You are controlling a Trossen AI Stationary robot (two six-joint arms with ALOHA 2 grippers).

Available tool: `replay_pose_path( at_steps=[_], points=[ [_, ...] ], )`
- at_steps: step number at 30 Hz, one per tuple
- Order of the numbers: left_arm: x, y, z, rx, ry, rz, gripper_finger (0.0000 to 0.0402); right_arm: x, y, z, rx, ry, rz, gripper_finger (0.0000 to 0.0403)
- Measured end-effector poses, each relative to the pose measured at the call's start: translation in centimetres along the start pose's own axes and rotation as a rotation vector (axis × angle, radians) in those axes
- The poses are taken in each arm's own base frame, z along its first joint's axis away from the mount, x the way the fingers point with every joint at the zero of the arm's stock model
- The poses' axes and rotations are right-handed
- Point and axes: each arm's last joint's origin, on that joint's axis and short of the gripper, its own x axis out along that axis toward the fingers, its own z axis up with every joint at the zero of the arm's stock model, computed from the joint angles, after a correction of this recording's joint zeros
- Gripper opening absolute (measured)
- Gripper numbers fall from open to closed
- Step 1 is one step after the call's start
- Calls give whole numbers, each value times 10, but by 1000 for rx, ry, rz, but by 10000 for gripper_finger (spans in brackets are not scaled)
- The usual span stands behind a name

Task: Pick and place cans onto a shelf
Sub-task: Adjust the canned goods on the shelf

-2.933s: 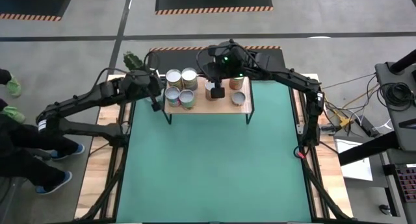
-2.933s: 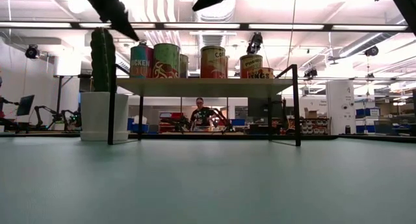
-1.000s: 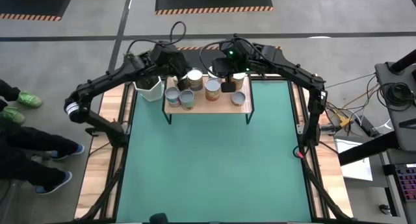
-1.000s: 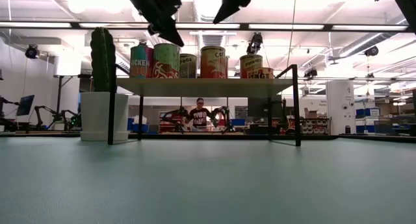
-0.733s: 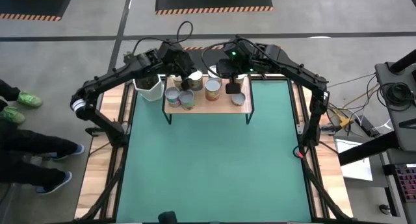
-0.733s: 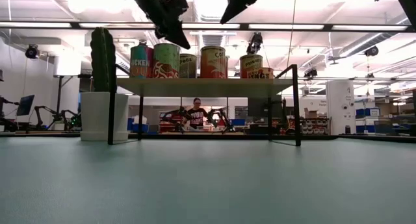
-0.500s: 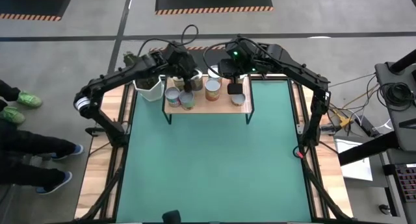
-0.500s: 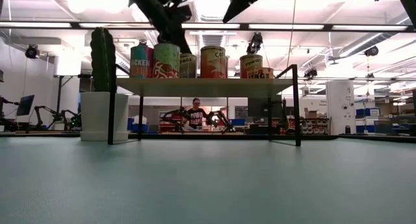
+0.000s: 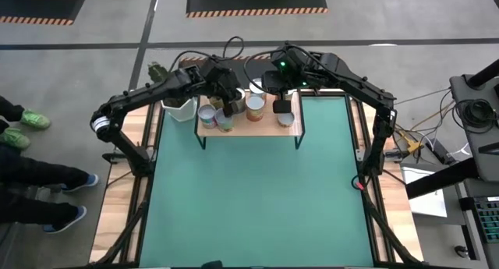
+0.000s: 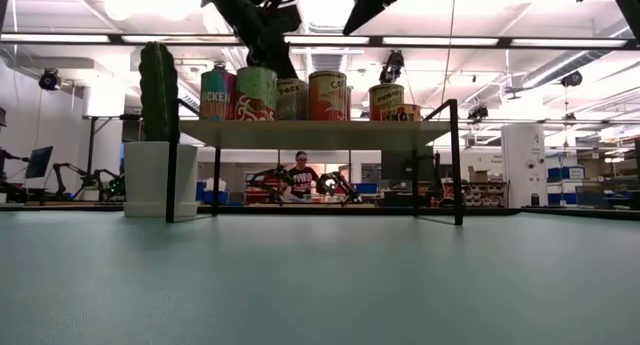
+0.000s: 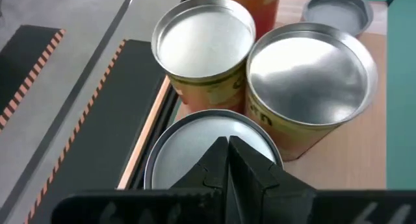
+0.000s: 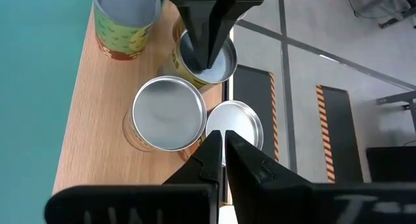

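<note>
Cans [image 10: 310,95] stand clustered on the shelf [image 9: 261,129] at the far edge of the table [image 9: 257,199] — silver lids up, labels red, orange, green. Left gripper [image 11: 228,160] hangs over the shelf's left group, fingers pressed together, tip right above a can lid [image 11: 211,146]; nothing held. Right gripper [image 12: 224,149] hovers above the shelf's right part, fingers likewise closed and empty, over a taller can [image 12: 234,126] at the back edge. Cactus pot [image 10: 155,175] sits just beside the shelf's left legs. A person [image 10: 303,175] shows in the room beyond.
</note>
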Motion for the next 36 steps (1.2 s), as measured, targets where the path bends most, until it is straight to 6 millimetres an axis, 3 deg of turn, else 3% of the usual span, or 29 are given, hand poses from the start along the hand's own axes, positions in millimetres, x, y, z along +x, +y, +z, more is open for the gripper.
replay_pose_path(
  at_steps=[36],
  points=[
    [-10, -39, 6, 60, 1, -88, 0, 0, 0, 0, 28, 0, -1, 9]
  ],
)
